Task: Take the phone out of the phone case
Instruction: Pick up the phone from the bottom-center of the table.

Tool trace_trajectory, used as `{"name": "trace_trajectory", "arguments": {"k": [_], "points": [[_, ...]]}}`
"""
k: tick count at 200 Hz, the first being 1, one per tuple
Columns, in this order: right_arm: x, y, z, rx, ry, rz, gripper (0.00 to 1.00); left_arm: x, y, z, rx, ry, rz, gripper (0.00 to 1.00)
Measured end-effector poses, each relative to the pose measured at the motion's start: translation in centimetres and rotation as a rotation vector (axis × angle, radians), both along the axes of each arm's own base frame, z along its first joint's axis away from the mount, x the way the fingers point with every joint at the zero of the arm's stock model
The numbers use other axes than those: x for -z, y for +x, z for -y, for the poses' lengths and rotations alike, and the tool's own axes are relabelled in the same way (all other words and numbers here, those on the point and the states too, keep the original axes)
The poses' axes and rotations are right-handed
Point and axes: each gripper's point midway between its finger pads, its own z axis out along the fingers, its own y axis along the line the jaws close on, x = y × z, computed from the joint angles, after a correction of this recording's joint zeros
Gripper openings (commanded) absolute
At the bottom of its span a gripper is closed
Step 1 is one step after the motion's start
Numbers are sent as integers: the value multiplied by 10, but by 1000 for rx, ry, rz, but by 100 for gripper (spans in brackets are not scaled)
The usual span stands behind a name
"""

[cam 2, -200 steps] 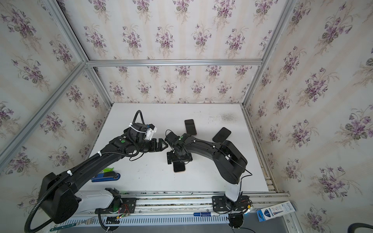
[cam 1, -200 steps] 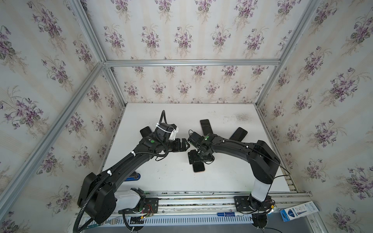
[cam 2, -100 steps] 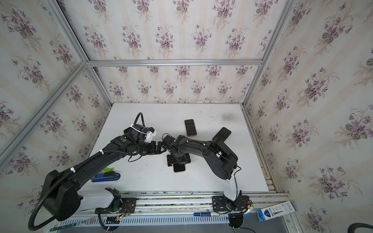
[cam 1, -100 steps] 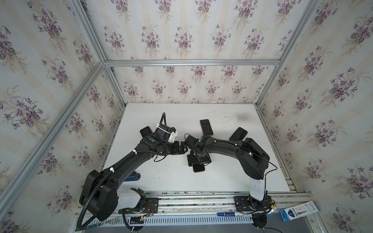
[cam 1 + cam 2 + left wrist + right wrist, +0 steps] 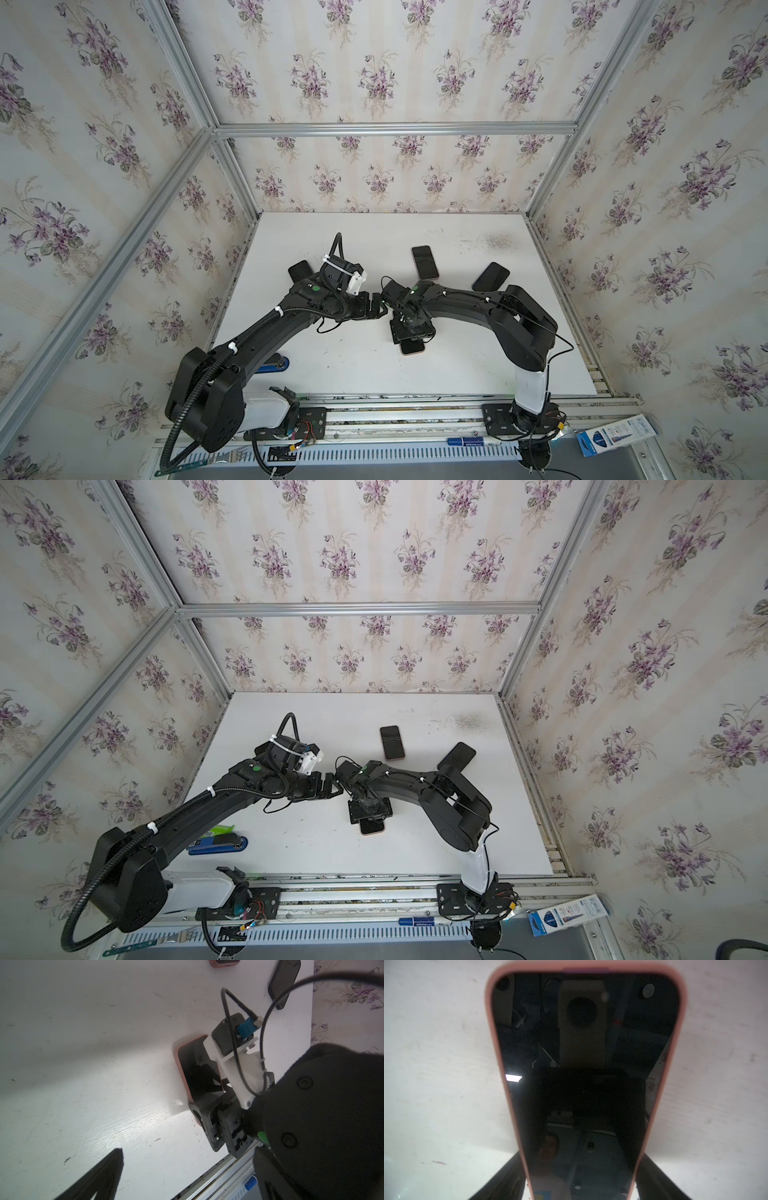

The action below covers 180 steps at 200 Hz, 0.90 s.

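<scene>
White tabletop with two arms and four phone-sized items. One phone, its dark screen facing up, sits in a pink phone case and lies flat nearer the front edge, about midway between the left and right edges. The right gripper points down over it. In the right wrist view its two fingers flank the case, one at each long side, close against the pink rim; whether they press it cannot be told. The left gripper hangs above the tabletop just beside the right arm's wrist, jaws spread wide and holding nothing. One second cased phone, also rimmed in pink, lies flat toward the back edge. Two further items are dark: the right dark slab toward the right edge and the left dark slab by the left edge, partly behind the left arm; whether these are phones or bare cases cannot be told. One blue stapler rests near the front left corner. One blue marker and one blue-and-white box lie off the tabletop, beyond its front edge
</scene>
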Motion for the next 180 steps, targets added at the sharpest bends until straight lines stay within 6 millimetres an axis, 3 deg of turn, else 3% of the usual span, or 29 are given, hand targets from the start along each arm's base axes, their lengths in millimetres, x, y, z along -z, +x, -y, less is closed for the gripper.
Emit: {"name": "trace_trajectory", "arguments": {"k": [45, 72, 128, 180], "points": [[-20, 8, -2, -35, 45, 78, 69, -8, 2, 2, 1, -26, -2, 100], [-37, 14, -11, -77, 93, 151, 69, -23, 28, 6, -56, -81, 65, 100], [-78, 31, -15, -132, 173, 318, 66, -52, 51, 17, -88, -218, 104, 100], [-106, 37, -16, -163, 251, 426, 65, -59, 53, 26, -62, -312, 80, 100]]}}
